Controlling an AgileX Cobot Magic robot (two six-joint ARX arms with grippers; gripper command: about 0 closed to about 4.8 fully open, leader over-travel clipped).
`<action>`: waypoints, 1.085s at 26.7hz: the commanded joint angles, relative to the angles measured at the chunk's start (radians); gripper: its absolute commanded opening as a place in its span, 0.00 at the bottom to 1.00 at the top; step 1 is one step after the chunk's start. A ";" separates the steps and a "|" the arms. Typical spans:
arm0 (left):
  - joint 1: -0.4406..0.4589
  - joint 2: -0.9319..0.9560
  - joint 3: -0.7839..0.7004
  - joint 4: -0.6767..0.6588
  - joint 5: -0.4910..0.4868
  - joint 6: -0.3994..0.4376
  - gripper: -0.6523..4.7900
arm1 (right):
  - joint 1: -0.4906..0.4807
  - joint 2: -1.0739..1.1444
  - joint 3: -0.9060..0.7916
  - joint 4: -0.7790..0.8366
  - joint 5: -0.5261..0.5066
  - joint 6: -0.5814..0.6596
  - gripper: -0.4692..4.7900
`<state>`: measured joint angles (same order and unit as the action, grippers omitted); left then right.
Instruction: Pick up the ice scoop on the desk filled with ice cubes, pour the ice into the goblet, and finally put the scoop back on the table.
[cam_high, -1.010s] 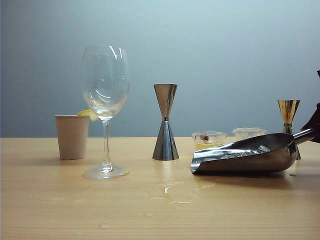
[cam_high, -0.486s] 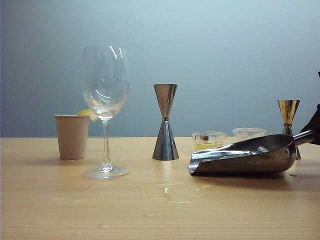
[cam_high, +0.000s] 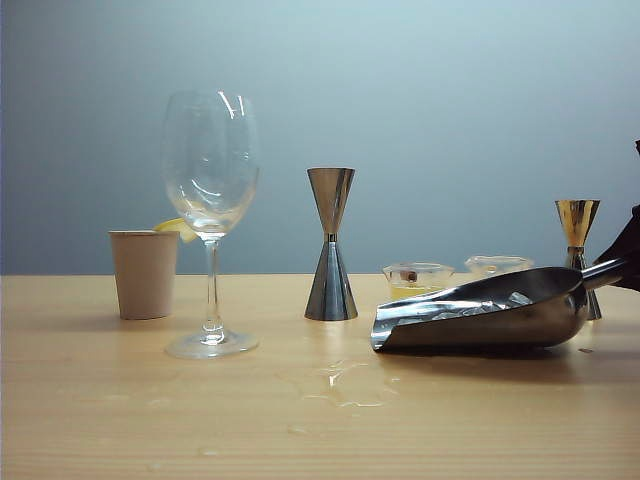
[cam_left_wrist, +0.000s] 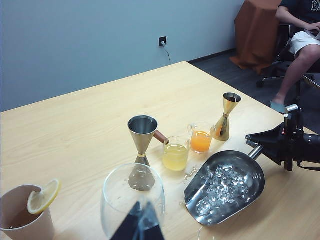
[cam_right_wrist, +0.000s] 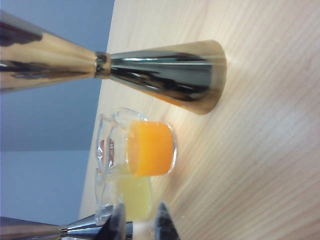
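Observation:
The ice scoop (cam_high: 520, 322) lies low on the desk (cam_high: 100, 400) at the right, with its mouth toward the goblet. It holds ice cubes (cam_left_wrist: 220, 187). My right gripper (cam_high: 628, 255) is at the right edge, shut on the scoop's thin handle (cam_right_wrist: 80, 231); the left wrist view shows this gripper (cam_left_wrist: 257, 145) at the handle's end. The empty goblet (cam_high: 210, 200) stands upright at the left. My left gripper (cam_left_wrist: 141, 222) is held high, back from the goblet, fingers together, holding nothing.
A silver jigger (cam_high: 331, 245) stands between goblet and scoop. Behind the scoop are beakers of yellow (cam_left_wrist: 176, 156) and orange (cam_left_wrist: 201, 141) liquid and a gold jigger (cam_high: 577, 235). A paper cup (cam_high: 144, 272) with a lemon slice stands left of the goblet. A water puddle (cam_high: 345, 385) lies mid-table.
The scoop's mouth has shifted slightly left toward the goblet, still low over the desk. Everything else is unchanged.

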<state>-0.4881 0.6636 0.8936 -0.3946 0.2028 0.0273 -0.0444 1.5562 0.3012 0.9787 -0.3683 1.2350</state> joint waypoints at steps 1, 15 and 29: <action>-0.002 -0.001 0.005 0.006 0.007 0.003 0.11 | -0.001 -0.004 0.002 0.060 -0.016 0.045 0.09; -0.001 -0.001 0.005 0.006 0.007 0.003 0.11 | 0.000 -0.005 0.002 0.168 -0.103 0.162 0.09; -0.001 -0.001 0.005 0.006 0.007 0.003 0.11 | 0.000 -0.022 0.003 0.185 -0.108 0.209 0.08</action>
<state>-0.4881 0.6636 0.8936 -0.3946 0.2028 0.0273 -0.0444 1.5448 0.3004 1.1255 -0.4686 1.4250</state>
